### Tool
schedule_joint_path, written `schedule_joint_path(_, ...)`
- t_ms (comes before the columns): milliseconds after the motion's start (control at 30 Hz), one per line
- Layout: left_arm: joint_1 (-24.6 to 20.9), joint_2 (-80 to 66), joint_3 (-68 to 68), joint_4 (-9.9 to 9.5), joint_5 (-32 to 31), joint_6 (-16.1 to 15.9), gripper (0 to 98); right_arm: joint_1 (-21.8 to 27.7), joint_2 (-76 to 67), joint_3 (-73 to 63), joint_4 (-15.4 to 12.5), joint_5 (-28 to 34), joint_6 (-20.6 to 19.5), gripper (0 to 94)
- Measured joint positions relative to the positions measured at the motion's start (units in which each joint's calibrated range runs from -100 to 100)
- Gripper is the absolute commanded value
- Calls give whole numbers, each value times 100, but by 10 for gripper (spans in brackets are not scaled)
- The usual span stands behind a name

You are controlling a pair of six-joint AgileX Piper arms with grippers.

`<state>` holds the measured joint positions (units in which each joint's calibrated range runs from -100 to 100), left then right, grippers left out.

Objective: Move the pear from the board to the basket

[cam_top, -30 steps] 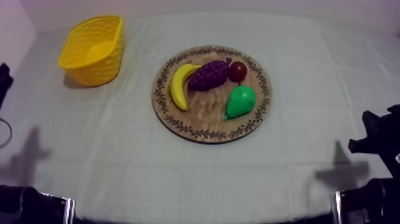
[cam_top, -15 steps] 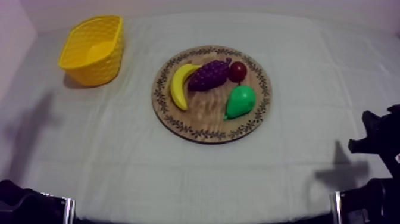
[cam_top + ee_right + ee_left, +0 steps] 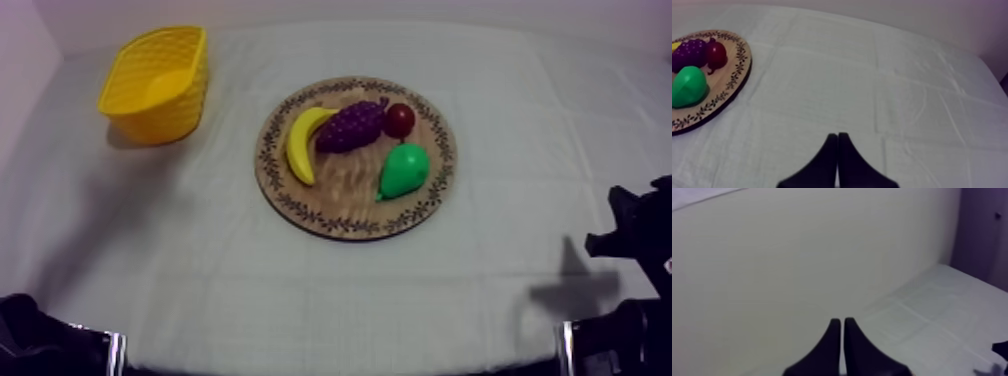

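Note:
The green pear (image 3: 403,170) lies on the right half of the round wooden board (image 3: 330,205), stem end toward the front. The yellow basket (image 3: 152,82) stands at the table's far left, nothing visible inside it. My left gripper (image 3: 840,322) is shut on nothing, its fingers together as a narrow wedge above bare cloth facing a pale wall. My right gripper (image 3: 837,136) is likewise shut on nothing, over bare cloth well to the right of the board (image 3: 732,85) and the pear (image 3: 688,86). My right arm (image 3: 632,235) sits low at the right edge.
On the board with the pear lie a banana (image 3: 303,141), a bunch of grapes (image 3: 350,126) and a small red fruit (image 3: 399,119). Open cloth stretches between board and basket. Part of my left arm (image 3: 30,335) shows at the lower left.
The black part of my left arm at the left edge has left the top view, and its shadow has slid up toward the basket. The right arm and the fruit have not moved.

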<state>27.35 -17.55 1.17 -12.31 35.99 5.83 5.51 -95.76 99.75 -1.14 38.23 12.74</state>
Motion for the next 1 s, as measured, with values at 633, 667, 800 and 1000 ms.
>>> schedule_joint_path(633, 933, 2431, 974, 151, 435, 403, 45, 0, 0, 0, 0, 1, 0, 3)
schedule_joint_path(667, 938, 2522, 998, 195, 419, 409, 46, 0, 0, 0, 0, 1, 0, 3)
schedule_joint_path(800, 945, 2967, 1038, 501, 452, 307, 48, 0, 0, 0, 0, 1, 0, 3)
schedule_joint_path(1000, 926, 3533, 926, 1074, 748, 172, 58, 0, 0, 0, 0, 1, 0, 3)
